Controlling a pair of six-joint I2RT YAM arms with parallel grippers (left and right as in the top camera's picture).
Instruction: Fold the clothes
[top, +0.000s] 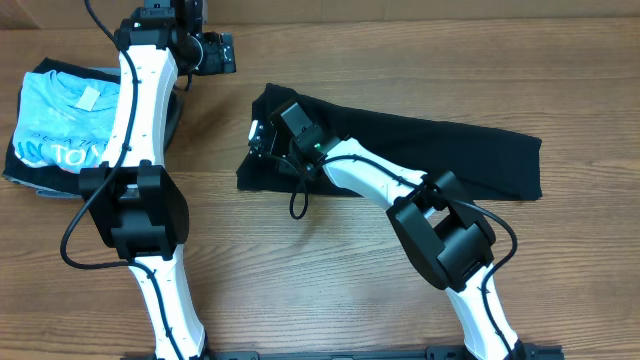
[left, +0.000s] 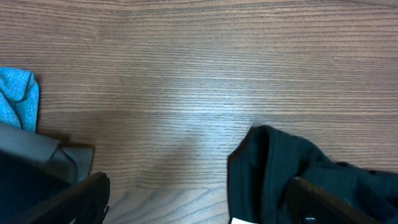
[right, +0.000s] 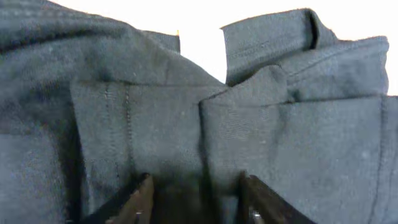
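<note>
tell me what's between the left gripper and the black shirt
Only bare table. Nothing lies between the left gripper and the black shirt, as the overhead and left wrist views show.

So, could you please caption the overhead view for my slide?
Right gripper at the black T-shirt; left gripper open, away from it.

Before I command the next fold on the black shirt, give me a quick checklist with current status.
1. Left gripper open and empty: ok.
2. Right gripper at the black T-shirt, fabric between its fingers: ok.
3. Right grip closed firmly on the fabric: not yet.
4. Shirt end at the right gripper lying flat: not ok, bunched.
5. Left gripper apart from the light blue T-shirt: ok.
6. Whole shirt on the table: ok.
</note>
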